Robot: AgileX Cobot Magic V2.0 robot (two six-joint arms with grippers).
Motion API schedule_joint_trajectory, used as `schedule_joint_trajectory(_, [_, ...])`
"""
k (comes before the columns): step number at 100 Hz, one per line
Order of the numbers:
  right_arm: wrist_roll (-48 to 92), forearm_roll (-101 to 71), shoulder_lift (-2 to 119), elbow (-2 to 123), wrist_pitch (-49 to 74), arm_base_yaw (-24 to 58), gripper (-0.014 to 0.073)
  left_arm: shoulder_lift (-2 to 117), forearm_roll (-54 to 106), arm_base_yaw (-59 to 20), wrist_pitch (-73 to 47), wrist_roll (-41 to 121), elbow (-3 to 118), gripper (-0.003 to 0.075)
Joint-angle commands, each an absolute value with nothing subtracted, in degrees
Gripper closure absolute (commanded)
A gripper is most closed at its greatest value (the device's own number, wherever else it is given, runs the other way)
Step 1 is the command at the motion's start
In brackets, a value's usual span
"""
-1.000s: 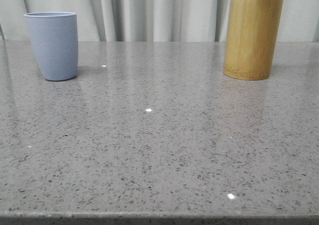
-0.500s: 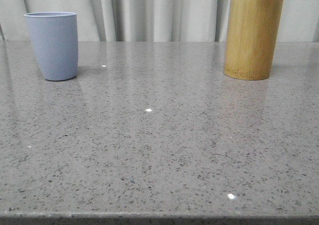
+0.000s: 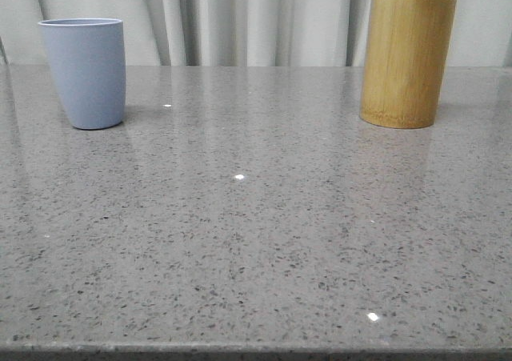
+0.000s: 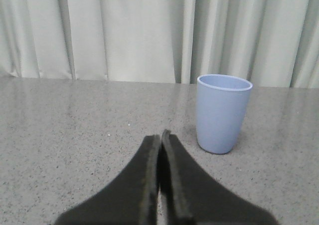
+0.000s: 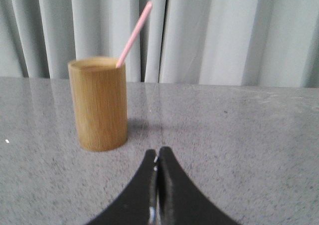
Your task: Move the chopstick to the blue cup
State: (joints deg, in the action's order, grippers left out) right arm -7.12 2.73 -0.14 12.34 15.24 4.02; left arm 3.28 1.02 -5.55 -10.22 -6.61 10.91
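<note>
Grey counter (image 3: pixel 256 241): our jaws pressed together, empty. We'd pinch the light, stiff chopstick (image 5: pixel 133 34) above the bamboo holder (image 5: pixel 98 104), for the blue cup (image 3: pixel 85 73).

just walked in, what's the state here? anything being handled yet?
Nothing is being handled yet. The pink chopstick leans inside the tan bamboo holder on the right of the grey stone table. The blue cup stands upright on the left; its inside can't be seen. The left gripper is shut and faces the cup; the right gripper is shut and faces the holder. Neither touches anything.
</note>
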Motion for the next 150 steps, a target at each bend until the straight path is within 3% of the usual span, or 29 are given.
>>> schedule_joint_trajectory(1, [-7.26,2.28,3.16,20.72,19.64,3.91,0.0661,8.15,2.02,-5.43,-12.09,-7.31,18.94,0.0739])
schedule_joint_trajectory(37, [-7.21,2.28,22.26,46.59,47.02,3.91,0.0661,30.17,3.83,-5.43,-45.74,-7.21,50.38,0.0739])
schedule_joint_trajectory(49, [-7.21,2.28,26.9,49.99,51.64,3.91,0.0661,34.16,3.83,-5.43,-48.48,-6.92,54.79,0.0739])
schedule_joint_trajectory(89, [-7.26,2.28,30.76,49.91,50.25,3.91,0.0654,36.97,3.83,-5.43,-49.19,-6.28,54.34,0.0726])
schedule_joint_trajectory(101, [-7.21,2.28,30.76,49.91,49.83,3.91,0.0553,36.97,3.96,-5.43,-49.43,-5.08,54.34,0.0587])
schedule_joint_trajectory(114, [-7.21,2.28,30.76,49.91,49.79,3.91,0.0312,36.97,3.96,-5.43,-49.67,-4.99,54.34,0.0292])
schedule_joint_trajectory(124, [-7.21,2.28,30.76,49.91,49.79,3.91,0.0125,36.97,3.86,-5.43,-49.67,-4.99,54.34,0.0137])
schedule_joint_trajectory(134, [-7.26,2.28,30.76,49.91,49.38,3.91,0.0011,36.97,3.98,-5.43,-49.79,-4.99,54.34,0.0123])
schedule_joint_trajectory(150, [-7.26,2.28,30.76,49.91,49.44,3.91,0.0,37.2,6.41,-5.43,-49.28,-4.99,54.34,0.0135])
